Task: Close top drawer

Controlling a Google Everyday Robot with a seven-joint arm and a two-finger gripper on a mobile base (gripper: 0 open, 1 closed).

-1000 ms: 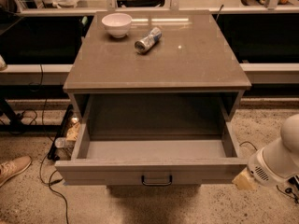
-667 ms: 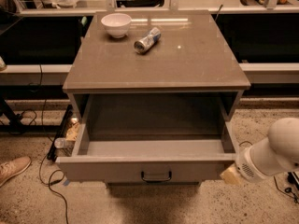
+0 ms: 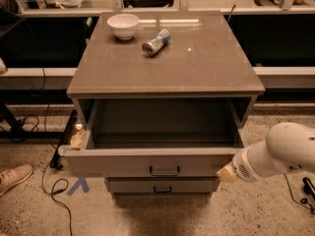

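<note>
The top drawer (image 3: 123, 164) is a wide grey drawer pulled far out of the grey cabinet (image 3: 165, 68), its deep box interior bare. A small dark bar handle (image 3: 164, 171) sits at the centre of its flat front. My gripper (image 3: 226, 173) comes in from the lower right on a white arm (image 3: 280, 151). Its yellowish tip is at the right end of the drawer front, touching or nearly touching it. A narrower lower drawer front (image 3: 162, 185) shows beneath.
A white bowl (image 3: 123, 25) and a can lying on its side (image 3: 155, 42) rest on the cabinet top. Cables (image 3: 54, 181) and a blue tape mark (image 3: 78, 185) lie on the speckled floor at left, with a shoe (image 3: 14, 177) at the far left.
The arm has moved left and up from the lower right corner, bringing the gripper against the right end of the drawer front. The drawer looks less far out than before.
</note>
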